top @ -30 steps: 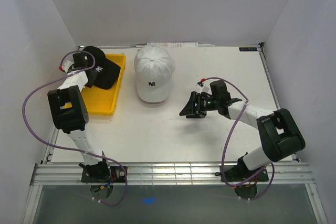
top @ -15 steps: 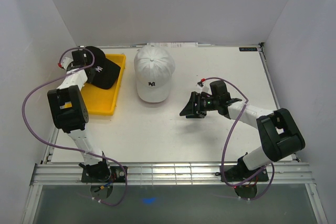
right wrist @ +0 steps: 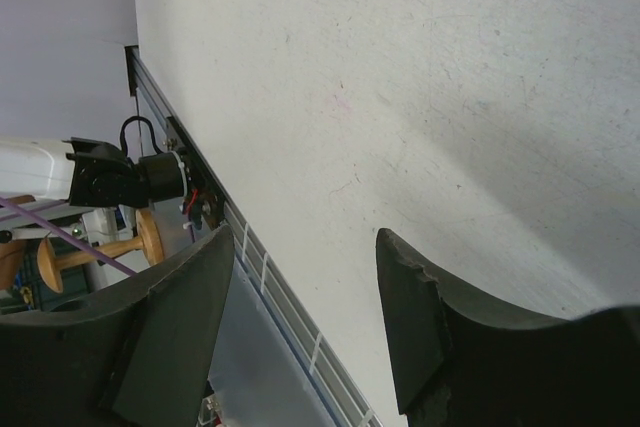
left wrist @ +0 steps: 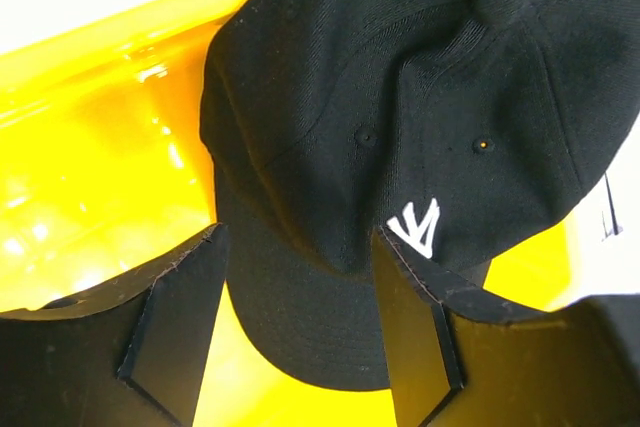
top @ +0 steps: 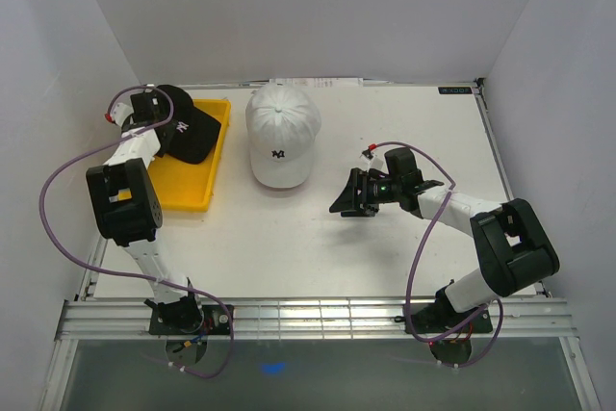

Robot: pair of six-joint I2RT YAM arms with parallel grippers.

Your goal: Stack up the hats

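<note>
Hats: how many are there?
2. A black cap lies in the yellow tray at the left; a white cap sits beside the tray. More could hide underneath them.

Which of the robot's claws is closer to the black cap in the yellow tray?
Left. The left gripper is right above the black cap, open over its brim. The right gripper is far off over the table, past the white cap.
</note>
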